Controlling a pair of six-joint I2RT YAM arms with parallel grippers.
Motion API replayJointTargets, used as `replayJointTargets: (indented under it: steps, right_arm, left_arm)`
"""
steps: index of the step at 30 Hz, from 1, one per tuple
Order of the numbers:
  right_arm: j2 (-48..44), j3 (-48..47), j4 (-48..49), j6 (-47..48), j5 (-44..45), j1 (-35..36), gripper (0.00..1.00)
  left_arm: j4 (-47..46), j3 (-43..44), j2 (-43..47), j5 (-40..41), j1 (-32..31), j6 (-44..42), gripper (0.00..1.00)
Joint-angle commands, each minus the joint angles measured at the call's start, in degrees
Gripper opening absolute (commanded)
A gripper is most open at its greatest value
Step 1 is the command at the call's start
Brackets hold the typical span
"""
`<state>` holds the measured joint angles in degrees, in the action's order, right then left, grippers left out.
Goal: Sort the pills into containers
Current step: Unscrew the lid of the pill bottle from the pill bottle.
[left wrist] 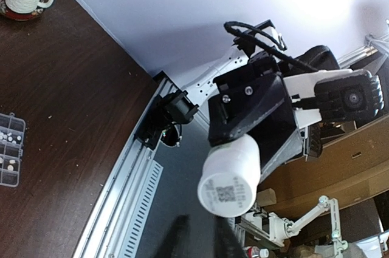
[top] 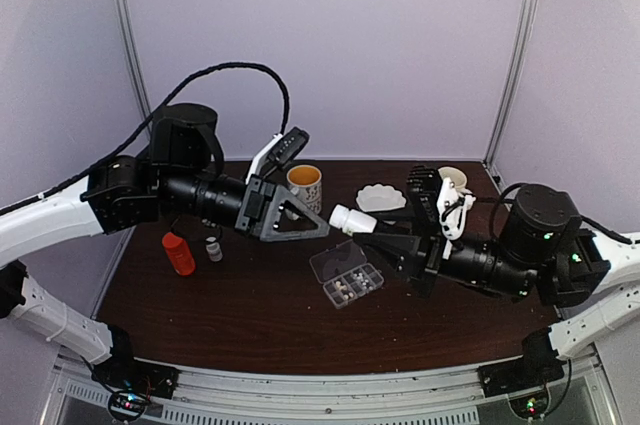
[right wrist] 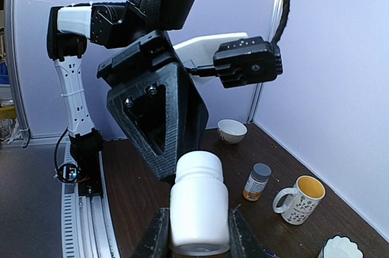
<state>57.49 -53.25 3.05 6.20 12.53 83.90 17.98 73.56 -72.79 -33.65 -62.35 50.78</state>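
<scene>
**Right arm holds a white bottle sideways**

Top view: the right gripper (top: 368,227) is clamped on a white bottle (top: 350,218) that lies sideways, its cap toward the left gripper (top: 322,225). On the dark table (top: 250,315), close by toward the bases, the clear pill box (top: 345,278) sits with its lid open and pills (top: 350,285) in its compartments.

Left wrist view: the bottle's labelled end faces the camera. The left fingers (left wrist: 176,243) are blurred, so I cannot tell their grip.

Right wrist view: 2 right fingers (right wrist: 157,237) pinch the bottle's base.
</scene>
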Motion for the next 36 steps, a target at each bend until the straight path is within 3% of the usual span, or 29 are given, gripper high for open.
replayJointTargets:
  steps: [1, 5, 7, 9, 13, 17, 23, 30, 36]
  right_arm:
    - [-2.22, 0.40, 1.10, 3.25, -0.32, 1.17, 0.04]
    - [-4.20, 1.54, 1.67, -2.08, -2.50, 1.01, 0.04]
    - [-4.88, 1.89, 2.01, -5.67, -3.83, 0.64, 0.04]
    - [-5.18, 2.22, 2.85, -10.31, -6.74, 0.13, 0.04]
    - [-4.70, 1.96, 4.73, -17.79, -11.25, -0.75, 0.03]
    - [-3.47, 1.60, 7.46, -22.37, -16.11, -1.64, 0.03]
    - [-1.71, -0.61, 6.29, -22.93, -17.37, -2.33, 0.02]
    - [0.57, -1.61, 5.56, -23.40, -17.72, -3.63, 0.02]
    - [0.95, -1.26, 6.90, -24.16, -18.42, -4.58, 0.02]
  left_arm:
    - [-3.69, 0.78, 1.87, 1.86, 0.76, -2.59, 0.33]
    - [-7.32, -1.50, 4.32, 1.82, 0.74, -7.69, 0.67]
    - [-9.84, -2.92, 5.38, 2.18, 0.74, -9.18, 0.90]
    - [-12.46, -4.14, 6.16, 2.53, 0.74, -10.36, 0.97]
    - [-16.44, -5.16, 6.55, 1.96, 0.74, -11.19, 0.97]
    - [-16.20, -3.28, 4.47, -1.34, 0.74, -11.10, 0.89]
    - [-16.48, -3.43, 3.76, -4.22, 0.66, -10.24, 0.76]
    - [-16.74, -3.73, 3.95, -5.37, 0.03, -10.68, 0.80]
    - [-16.60, -3.69, 3.43, -7.12, -0.05, -10.84, 0.66]
